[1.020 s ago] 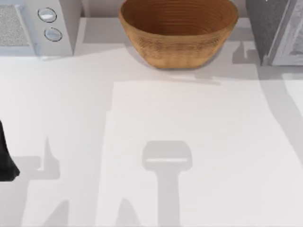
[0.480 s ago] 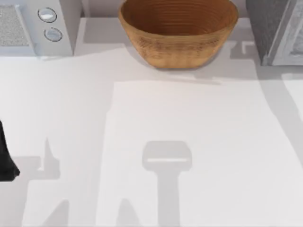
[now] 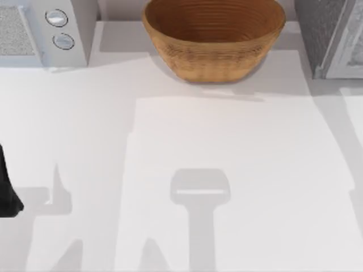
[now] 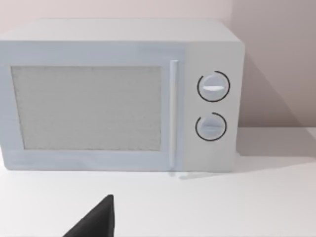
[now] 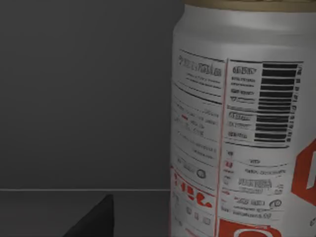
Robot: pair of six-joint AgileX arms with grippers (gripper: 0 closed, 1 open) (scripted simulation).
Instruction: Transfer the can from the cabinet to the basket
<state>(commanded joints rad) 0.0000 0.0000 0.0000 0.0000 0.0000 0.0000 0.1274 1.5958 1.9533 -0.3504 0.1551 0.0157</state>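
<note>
Currently the can (image 5: 242, 123) stands upright inside the cabinet (image 3: 326, 34), seen close up in the right wrist view against a dark grey back wall, with its printed label and barcode facing the camera and its gold top at the upper edge. A dark fingertip (image 5: 96, 219) of the right gripper shows low in that view, just beside the can and not visibly touching it; whether the jaws are wide or narrow cannot be told.

From above, the cabinet sits at the table's (image 3: 227, 170) far right corner, grey and speckled, with its pale framed door panel at the right edge. The basket (image 3: 213, 37) stands at the far middle of the table, just left of the cabinet and apart from it; ringed wicker shows inside.

A microwave (image 3: 42, 31) with two round knobs occupies the far left corner.

The left arm (image 3: 7, 187) is parked at the table's left edge, near side. Its wrist view faces the microwave front, with one dark fingertip (image 4: 96, 222) low in frame; jaw state cannot be told.
</note>
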